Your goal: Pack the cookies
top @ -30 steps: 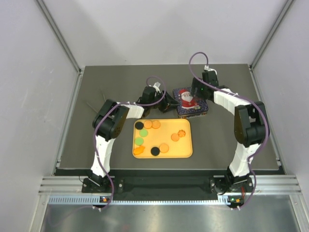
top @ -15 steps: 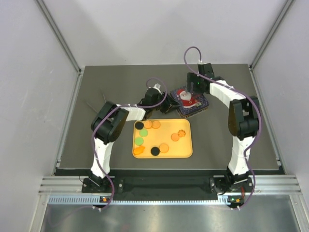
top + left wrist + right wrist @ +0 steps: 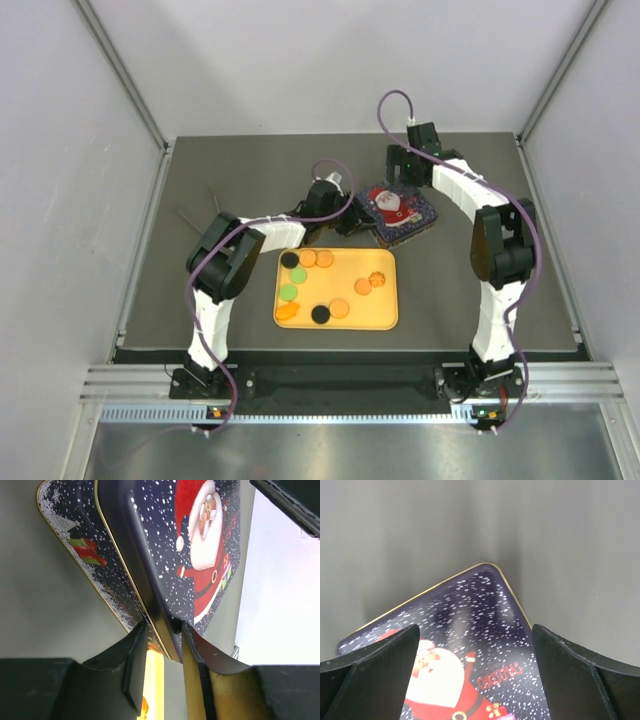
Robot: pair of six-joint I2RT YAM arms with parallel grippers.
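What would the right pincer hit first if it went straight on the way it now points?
The Santa tin. The right pincer stands open and aims down at the tin's printed top near one corner, with nothing showing in between. The wrist view does not show how much gap is left.

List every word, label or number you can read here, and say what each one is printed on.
"CHRISTMAS": red letters on the tin lid, beside Santa, slightly tilted in the right wrist view.
Left wrist view: no lettering shows on the part of the tin lid in sight.
Top view: anything printed on the lid is too small to read.
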